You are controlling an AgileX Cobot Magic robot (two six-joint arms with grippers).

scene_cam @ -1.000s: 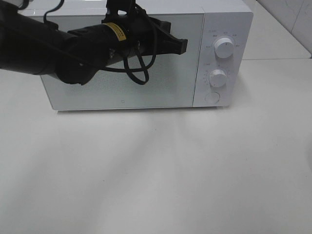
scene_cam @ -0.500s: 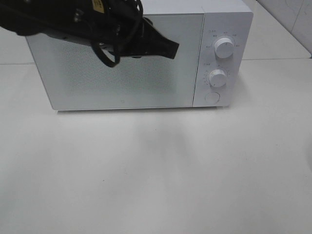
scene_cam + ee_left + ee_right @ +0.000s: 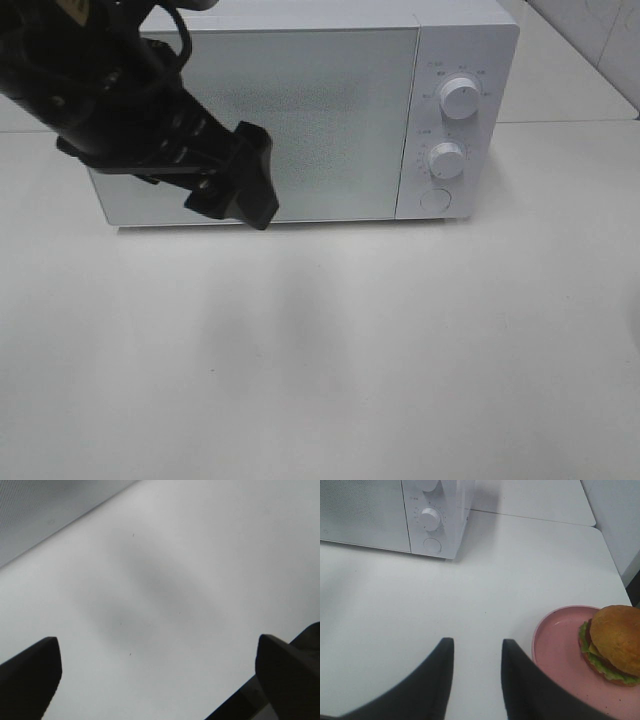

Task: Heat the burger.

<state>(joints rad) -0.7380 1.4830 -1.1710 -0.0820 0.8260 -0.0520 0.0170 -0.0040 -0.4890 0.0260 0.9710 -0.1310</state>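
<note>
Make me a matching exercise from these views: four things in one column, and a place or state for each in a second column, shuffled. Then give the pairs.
Things
1. burger
2. microwave door
3. left gripper
4. right gripper

Places or states
A. closed
B. above bare table, jaws wide apart, empty
C. on the pink plate
D. jaws partly apart, empty, beside the plate

Pairs: 1-C, 2-A, 3-B, 4-D

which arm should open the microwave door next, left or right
Probably left. The left gripper hangs open right in front of the shut microwave door. The right gripper sits over the table near the burger on its pink plate.
</note>
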